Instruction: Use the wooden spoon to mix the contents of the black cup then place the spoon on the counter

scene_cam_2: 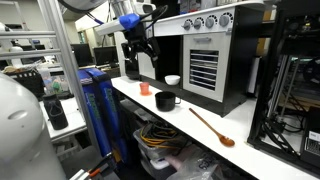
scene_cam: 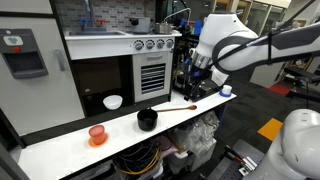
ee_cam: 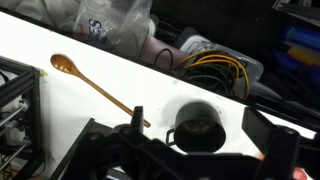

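The wooden spoon (ee_cam: 100, 92) lies flat on the white counter (ee_cam: 60, 110), also seen in both exterior views (scene_cam: 178, 106) (scene_cam_2: 212, 127). The black cup (ee_cam: 198, 130) stands upright beside the spoon's handle end (scene_cam: 147, 119) (scene_cam_2: 165, 100). My gripper (ee_cam: 205, 140) is open and empty, well above the counter (scene_cam: 196, 82) (scene_cam_2: 140, 48). In the wrist view the black cup shows between the two fingers, far below them. What is inside the cup is too dark to make out.
An orange-red translucent cup (scene_cam: 97, 134) (scene_cam_2: 145, 88) stands on the counter, and a white bowl (scene_cam: 113, 101) (scene_cam_2: 172, 79) sits in the dark open compartment behind it. A white-fronted oven-like unit (scene_cam: 150, 70) stands behind the counter. Cables and bags (ee_cam: 210, 60) lie below the counter's front edge.
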